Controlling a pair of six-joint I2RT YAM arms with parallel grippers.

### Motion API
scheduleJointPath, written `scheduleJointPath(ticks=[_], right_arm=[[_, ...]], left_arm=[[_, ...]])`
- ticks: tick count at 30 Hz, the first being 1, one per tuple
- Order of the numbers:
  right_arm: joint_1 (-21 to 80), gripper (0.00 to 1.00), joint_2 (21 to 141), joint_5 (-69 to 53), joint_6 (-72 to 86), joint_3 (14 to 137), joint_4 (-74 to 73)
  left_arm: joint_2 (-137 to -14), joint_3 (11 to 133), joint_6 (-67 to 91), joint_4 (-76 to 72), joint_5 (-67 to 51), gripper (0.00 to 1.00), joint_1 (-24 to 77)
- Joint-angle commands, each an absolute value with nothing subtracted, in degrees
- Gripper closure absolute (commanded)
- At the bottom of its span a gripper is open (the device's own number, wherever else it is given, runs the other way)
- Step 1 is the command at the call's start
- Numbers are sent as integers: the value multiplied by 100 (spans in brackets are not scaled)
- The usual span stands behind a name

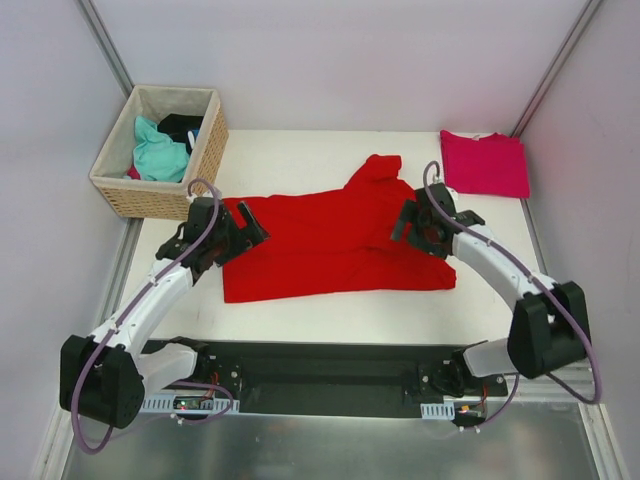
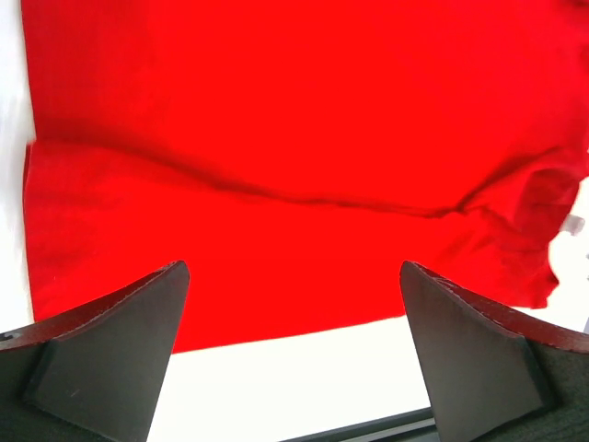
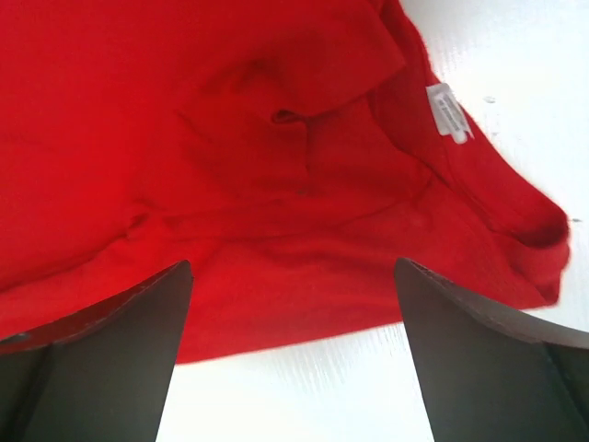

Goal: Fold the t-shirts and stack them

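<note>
The red t-shirt [image 1: 330, 245] lies partly folded across the middle of the white table, one sleeve bunched toward the back. It fills the left wrist view [image 2: 294, 157] and the right wrist view [image 3: 258, 157], where its small white neck label [image 3: 448, 112] shows. My left gripper [image 1: 245, 228] is open and empty over the shirt's left edge, my left gripper's jaws [image 2: 294, 345] wide apart. My right gripper [image 1: 408, 222] is open and empty over the shirt's right end, the jaws [image 3: 293, 341] wide apart. The magenta-pink t-shirt [image 1: 484, 162] lies folded at the back right.
A woven wicker basket [image 1: 160, 152] at the back left holds teal and dark clothes. Grey walls with metal posts close in the table. The table's near edge meets the black base rail [image 1: 330, 372] of the arms.
</note>
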State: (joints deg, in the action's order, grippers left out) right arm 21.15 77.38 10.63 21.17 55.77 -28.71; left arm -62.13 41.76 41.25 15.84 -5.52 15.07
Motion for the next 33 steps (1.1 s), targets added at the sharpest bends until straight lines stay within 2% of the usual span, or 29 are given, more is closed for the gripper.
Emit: scheduleJointPath(ticks=[1,7,8,11,14,33], right_arm=[[2144,7,8489,932,2013,5818,-2602],[2145,30,9227,870,2048,5915,-2312],[2136,39,9289,853,2039,5941,-2320],[2145,55,9404,809,2065,6020,-2268],[2145,62,9448,852,2031,6126,-2302],[2145,62,9747,984,1986,6249,-2241]], left_arm=[[-6021,4412,3946,1995,-422,1,1564],[-6055,4386,3911,2092,-255,1,1564],[-6099,4386,3920,2083,-264,1,1564],[-6196,4430,3885,2092,-211,1,1564],[-6293,4482,3867,2092,-185,1,1564],[-6416,4403,3885,2083,-123,1,1564]])
